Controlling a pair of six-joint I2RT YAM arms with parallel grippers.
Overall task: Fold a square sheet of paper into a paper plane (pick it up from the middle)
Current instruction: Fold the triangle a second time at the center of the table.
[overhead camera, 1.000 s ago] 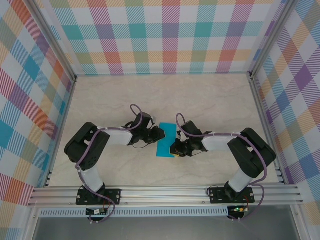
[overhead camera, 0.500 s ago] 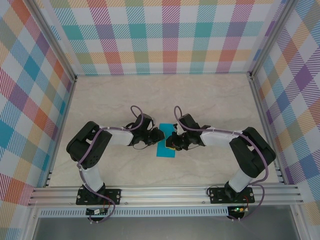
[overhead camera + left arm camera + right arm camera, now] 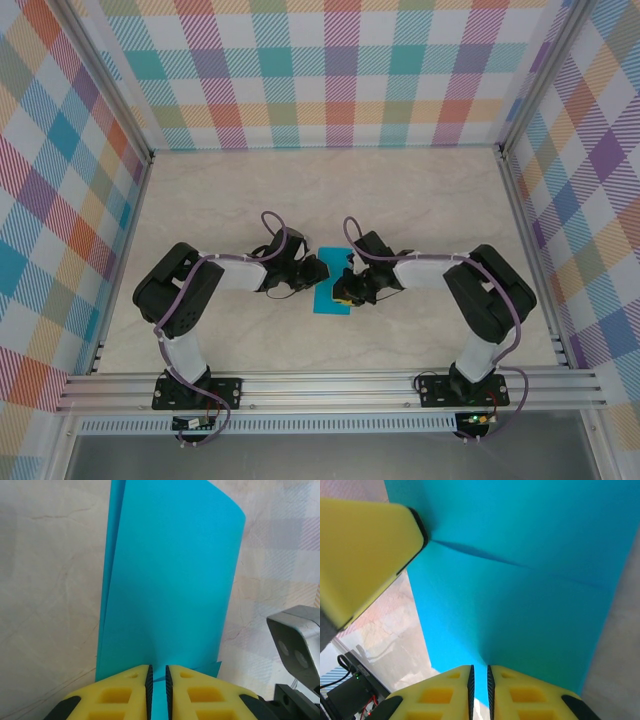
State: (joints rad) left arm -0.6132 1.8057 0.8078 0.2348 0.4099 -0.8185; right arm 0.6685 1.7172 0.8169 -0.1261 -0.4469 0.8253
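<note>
A: What has been changed in the last second?

B: The right gripper (image 3: 345, 292) has been carried leftward over the thin teal-blue square sheet of paper (image 3: 330, 302), toward the left gripper (image 3: 318, 268). One half is seen curved up over the other.

A: And the grips?

B: Both pairs of jaws are closed to a slit, pressing on the paper from above. The sheet is held between the arms, toward the near edge of the pale marbled worktop (image 3: 420, 200). A half-fold is judged begun but not yet creased.

teal-blue paper (image 3: 170, 580), yellow left claw (image 3: 158, 674), pastel plaid walls (image 3: 330, 70).
</note>
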